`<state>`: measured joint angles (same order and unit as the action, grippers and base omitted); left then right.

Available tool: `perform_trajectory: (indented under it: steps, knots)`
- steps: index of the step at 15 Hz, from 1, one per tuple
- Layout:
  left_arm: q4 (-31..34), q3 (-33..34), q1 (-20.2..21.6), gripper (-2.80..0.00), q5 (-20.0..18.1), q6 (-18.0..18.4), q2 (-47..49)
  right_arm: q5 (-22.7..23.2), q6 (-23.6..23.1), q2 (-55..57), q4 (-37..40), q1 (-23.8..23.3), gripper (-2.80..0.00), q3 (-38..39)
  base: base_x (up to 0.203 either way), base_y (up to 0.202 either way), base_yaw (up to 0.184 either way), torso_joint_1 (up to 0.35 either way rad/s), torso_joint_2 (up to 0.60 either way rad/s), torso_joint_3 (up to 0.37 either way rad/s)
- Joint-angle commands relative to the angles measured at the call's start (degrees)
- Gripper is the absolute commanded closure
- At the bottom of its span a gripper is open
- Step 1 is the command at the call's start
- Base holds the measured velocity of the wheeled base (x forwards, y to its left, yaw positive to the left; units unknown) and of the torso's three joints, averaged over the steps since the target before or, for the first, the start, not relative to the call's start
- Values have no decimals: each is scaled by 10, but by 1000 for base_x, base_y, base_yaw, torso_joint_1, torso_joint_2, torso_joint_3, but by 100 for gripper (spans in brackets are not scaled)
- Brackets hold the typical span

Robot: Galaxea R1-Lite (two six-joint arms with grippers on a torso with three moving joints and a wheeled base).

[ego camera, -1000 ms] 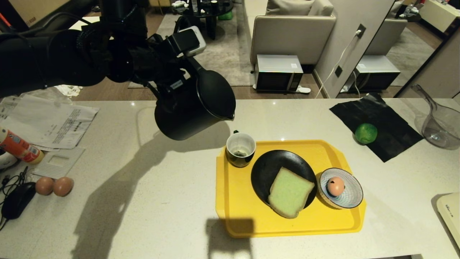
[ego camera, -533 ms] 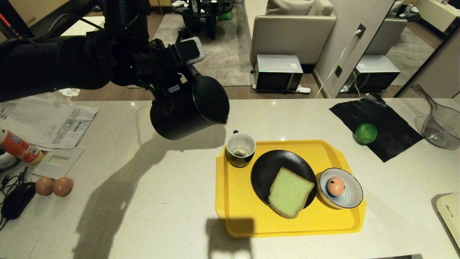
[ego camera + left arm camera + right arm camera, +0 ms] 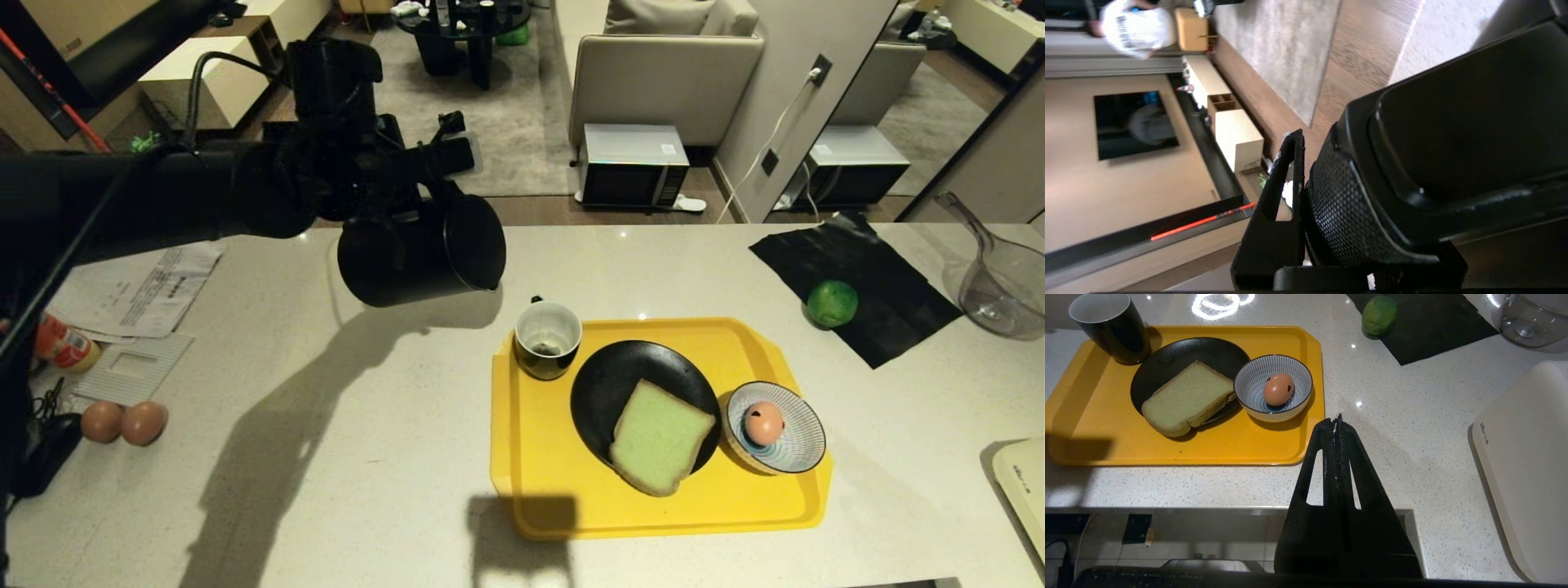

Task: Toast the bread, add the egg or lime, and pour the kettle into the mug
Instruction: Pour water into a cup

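Our left gripper (image 3: 424,184) clamps the tall matte-black kettle (image 3: 420,257) tipped sideways above the pale speckled tabletop (image 3: 367,457); our right gripper (image 3: 1337,420) is closed, empty.

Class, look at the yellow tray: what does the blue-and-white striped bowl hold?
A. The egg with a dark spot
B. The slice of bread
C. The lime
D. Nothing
A: the egg with its dark spot sits inside the striped bowl on the tray, while the bread lies on the black plate and the lime rests off the tray by the black sheet.
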<state>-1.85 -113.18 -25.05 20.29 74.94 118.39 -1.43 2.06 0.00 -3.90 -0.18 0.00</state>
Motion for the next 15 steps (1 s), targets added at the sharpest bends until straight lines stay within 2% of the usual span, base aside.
perform_trajectory:
  steps: [1, 3, 6, 15]
  knots:
    - [-22, -1, -13, 0, 2, 3, 23, -1, 0, 1, -1, 0, 0, 15, 0, 0, 0, 0, 0, 0]
    - [-32, -1, -23, 0, 2, 2, 31, -1, 0, 1, -1, 0, 0, 15, 0, 0, 0, 0, 0, 0]
    - [-97, -1, -41, 0, 3, -21, 47, -1, 0, 1, -1, 0, 0, 15, 0, 0, 0, 0, 0, 0]
    - [-99, 0, -66, 0, 31, -23, 44, -1, 0, 1, -1, 0, 0, 15, 0, 0, 0, 0, 0, 0]
